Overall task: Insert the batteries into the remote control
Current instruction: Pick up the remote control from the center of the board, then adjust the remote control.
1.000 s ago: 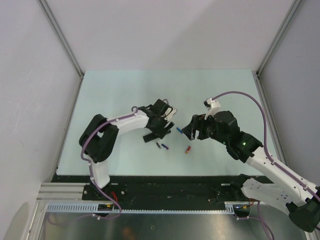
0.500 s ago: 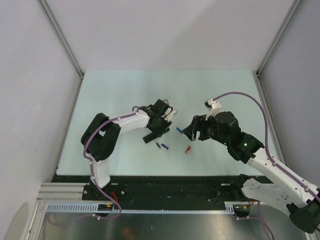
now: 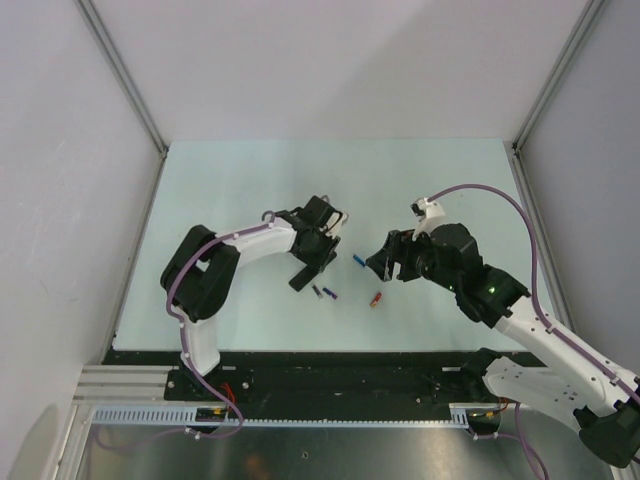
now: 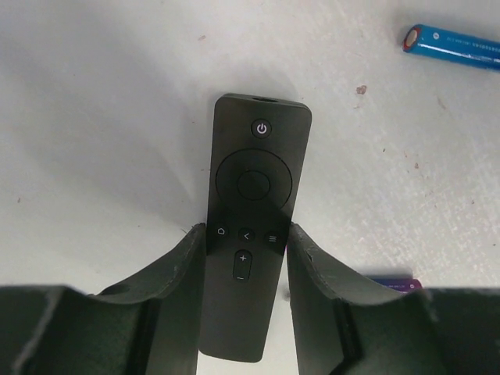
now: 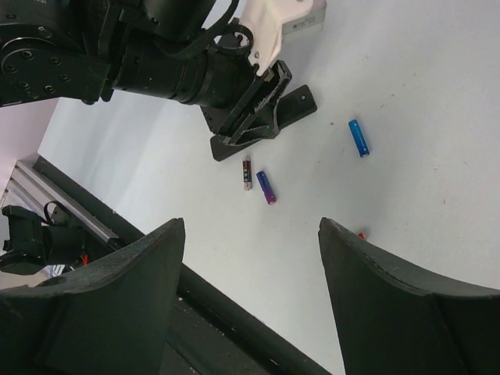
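The black remote control [image 4: 254,195] lies button side up on the table, between the jaws of my left gripper [image 4: 246,234], whose fingertips press against its two long sides near the lower buttons. In the top view this gripper [image 3: 312,262] stands over the remote [image 3: 300,277]. Loose batteries lie nearby: a blue one [image 4: 453,47], a purple one [image 3: 330,293], a dark one [image 3: 317,291] and a red-orange one [image 3: 376,299]. My right gripper [image 5: 251,234] hovers open to the right, above the table, with nothing between its fingers.
The pale table top ends at a black rail [image 5: 195,312] along the near edge. Grey walls stand on three sides. The right arm's purple cable [image 3: 500,200] arches over the right half.
The left gripper's jaws have closed in from wide apart onto the remote's sides. The right arm has barely moved.
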